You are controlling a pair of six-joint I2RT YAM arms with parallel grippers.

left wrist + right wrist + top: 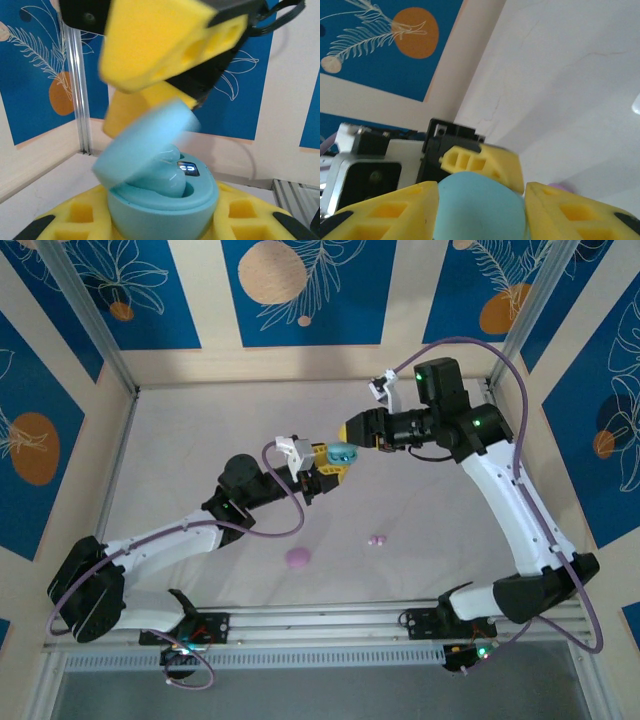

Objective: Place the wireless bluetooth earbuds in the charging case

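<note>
**Op:** Closest to your left lens, what have you got?

**Me:** Case (165, 212), teal, clenched low on its body by my left gripper (336, 460) and held up off the table (200, 440). Its lid (145, 142) stands half-open and tilted. Two teal earbuds sit in their wells beside a small lit display (188, 168).

**Op:** And your right?

**Me:** Right gripper (480, 210) has its fingers apart, one on each side of the lid's dome. Whether they press it or stand just clear, I cannot tell.

**Op:** How will the case handle?

**Me:** I judge it light, hard and glossy, so it may slip or twist in my grip. The hinge looks like the weak part. I'd push the lid gently at its front edge, never sideways, and keep my hold on the body below the seam.

**Op:** Any other buds?

**Me:** A pink earbud (377, 540) lies on the table, near a pink case (298, 558). It's tiny and rounded, so it will likely roll or squirt out. I'd pinch it lightly across its widest part.
</note>
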